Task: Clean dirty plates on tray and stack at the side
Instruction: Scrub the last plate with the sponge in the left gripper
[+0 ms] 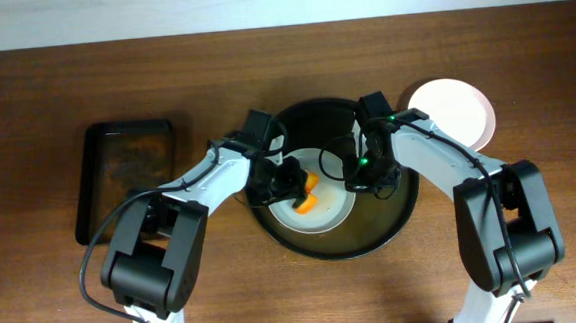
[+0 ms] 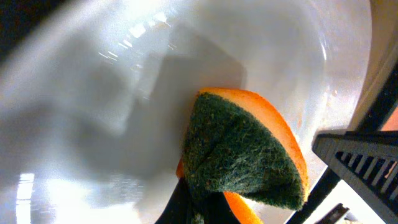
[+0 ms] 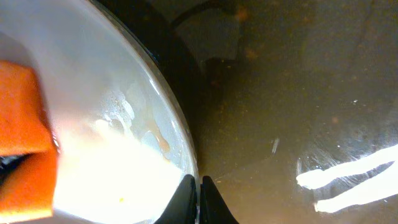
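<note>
One white plate (image 1: 328, 217) lies in the round black tray (image 1: 394, 215). My left gripper (image 1: 292, 186) is shut on an orange sponge with a green scouring face (image 1: 309, 192) and presses it on the plate. In the left wrist view the sponge (image 2: 242, 149) sits on the glossy plate (image 2: 124, 93), held by the fingers (image 2: 205, 210). My right gripper (image 1: 357, 182) is shut on the plate's right rim. In the right wrist view its fingers (image 3: 198, 200) pinch the rim of the plate (image 3: 112, 162), with a faint sauce smear (image 3: 158, 142) nearby and the wet tray floor (image 3: 298, 93) beside it.
A pale plate (image 1: 452, 109) stands on the wooden table just outside the tray's upper right; I cannot tell whether another lies under it. A smaller dark rectangular tray (image 1: 127, 176) sits at the left. Both arms crowd over the round tray.
</note>
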{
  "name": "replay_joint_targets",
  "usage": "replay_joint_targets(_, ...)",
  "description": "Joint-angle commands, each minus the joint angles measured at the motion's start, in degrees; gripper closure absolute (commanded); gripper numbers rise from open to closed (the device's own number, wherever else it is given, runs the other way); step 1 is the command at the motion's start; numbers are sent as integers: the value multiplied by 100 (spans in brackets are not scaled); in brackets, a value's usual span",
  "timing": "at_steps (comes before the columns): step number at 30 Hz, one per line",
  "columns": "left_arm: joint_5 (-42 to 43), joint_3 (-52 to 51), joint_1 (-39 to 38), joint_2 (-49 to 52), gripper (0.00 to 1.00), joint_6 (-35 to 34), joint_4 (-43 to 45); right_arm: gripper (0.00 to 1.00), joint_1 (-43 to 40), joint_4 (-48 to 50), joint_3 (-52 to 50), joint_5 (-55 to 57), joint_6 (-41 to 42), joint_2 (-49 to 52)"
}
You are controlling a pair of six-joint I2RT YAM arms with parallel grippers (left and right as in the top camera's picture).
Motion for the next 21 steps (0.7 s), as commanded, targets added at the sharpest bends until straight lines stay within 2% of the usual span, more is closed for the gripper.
replay_joint_targets(1, -1270, -138, 160, -184, 99, 444, -127, 96, 15, -50, -28, 170, -17, -138)
replay_joint_targets(4, -1939, -138, 160, -1239, 99, 782, -144, 96, 15, -85, -28, 212, -17, -138)
replay_joint_targets(7, -2719, -138, 160, -2105, 99, 780, -365, 96, 15, -87, -28, 227, -17, -138)
replay_joint_targets(12, -2778, -140, 236, -2297, 99, 780, -601, 94, 15, -50, -28, 295, -20, -138)
replay_joint_targets(13, -2778, -138, 236, -2297, 99, 780, -608, 64, 15, 101, -28, 295, -20, -138)
replay_joint_targets(14, -2778, -138, 236, -2297, 99, 780, -621, 61, 15, 190, -28, 293, -20, -138)
replay_joint_targets(16, -2778, -140, 236, -2297, 99, 780, -660, 74, 33, 157, -28, 289, -20, -138)
replay_joint_targets(21, -2885, -140, 236, -2297, 99, 780, -769, 77, 33, 219, -157, 264, -17, -136)
